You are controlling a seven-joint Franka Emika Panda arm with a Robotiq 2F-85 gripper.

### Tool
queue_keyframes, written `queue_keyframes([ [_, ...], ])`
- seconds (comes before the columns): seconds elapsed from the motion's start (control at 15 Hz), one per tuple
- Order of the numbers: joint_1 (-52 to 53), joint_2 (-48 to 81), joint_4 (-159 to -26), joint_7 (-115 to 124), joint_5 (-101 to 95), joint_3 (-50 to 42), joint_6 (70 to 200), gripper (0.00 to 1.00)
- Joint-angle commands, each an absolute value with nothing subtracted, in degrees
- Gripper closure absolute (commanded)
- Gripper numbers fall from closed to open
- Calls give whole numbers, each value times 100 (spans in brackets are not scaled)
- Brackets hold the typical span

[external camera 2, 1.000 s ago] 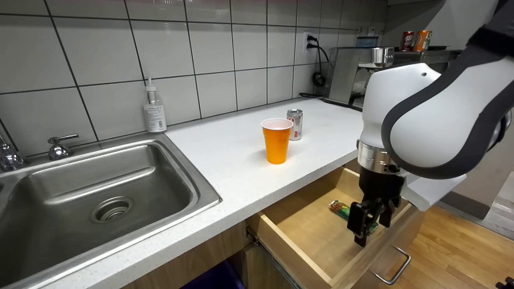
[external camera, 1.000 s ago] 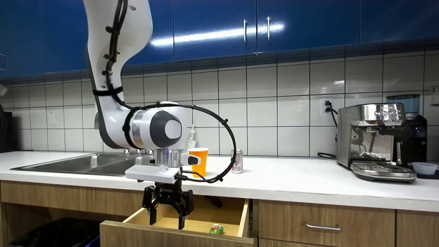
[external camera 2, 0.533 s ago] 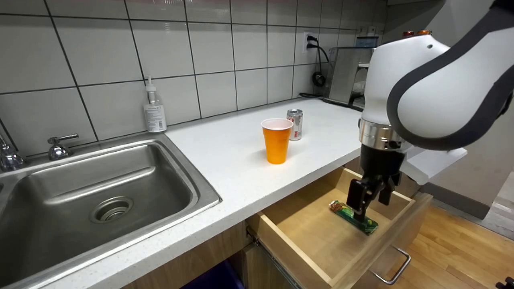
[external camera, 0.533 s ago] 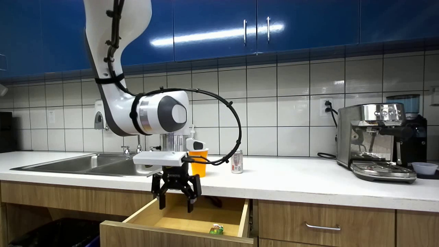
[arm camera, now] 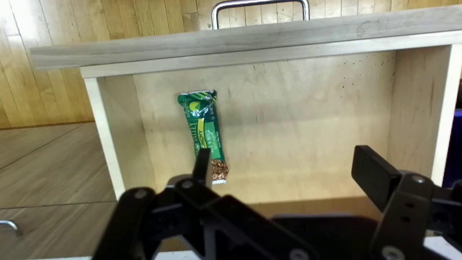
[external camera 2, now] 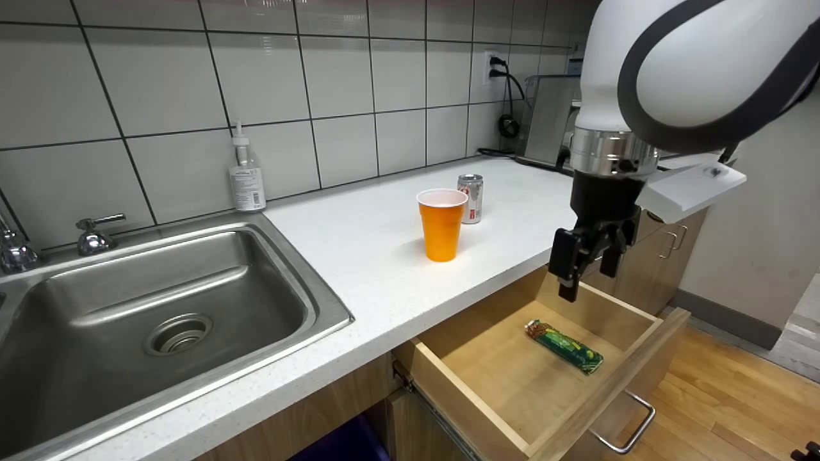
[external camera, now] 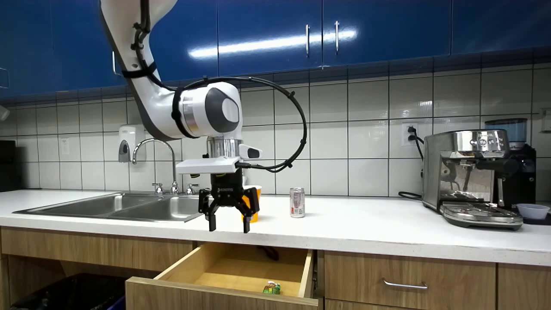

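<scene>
End effector (external camera: 229,225) hangs over the pulled-out drawer (external camera 2: 493,384), jaws apart; snack bar (external camera 2: 565,347) below it, cup (external camera 2: 442,230) near it on tabletop (external camera 2: 359,256).

Exterior view facing counter (external camera: 366,224), exterior view close above sink (external camera 2: 160,288), downward wrist view, all sharing drawer (arm camera: 288,133)

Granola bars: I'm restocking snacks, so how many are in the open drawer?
1: a green Nature Valley granola bar, lying in the open drawer toward the side away from the sink. Others may be hidden at the back, beneath the countertop.
</scene>
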State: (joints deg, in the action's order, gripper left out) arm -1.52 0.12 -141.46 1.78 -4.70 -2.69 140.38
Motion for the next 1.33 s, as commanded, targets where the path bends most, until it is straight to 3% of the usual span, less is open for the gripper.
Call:
queue_keyframes([
  [0.0,-281,-96,-13765,226,-572,-361,13683,0],
  [1.27,-300,-189,-13800,271,-668,-397,13947,0],
])
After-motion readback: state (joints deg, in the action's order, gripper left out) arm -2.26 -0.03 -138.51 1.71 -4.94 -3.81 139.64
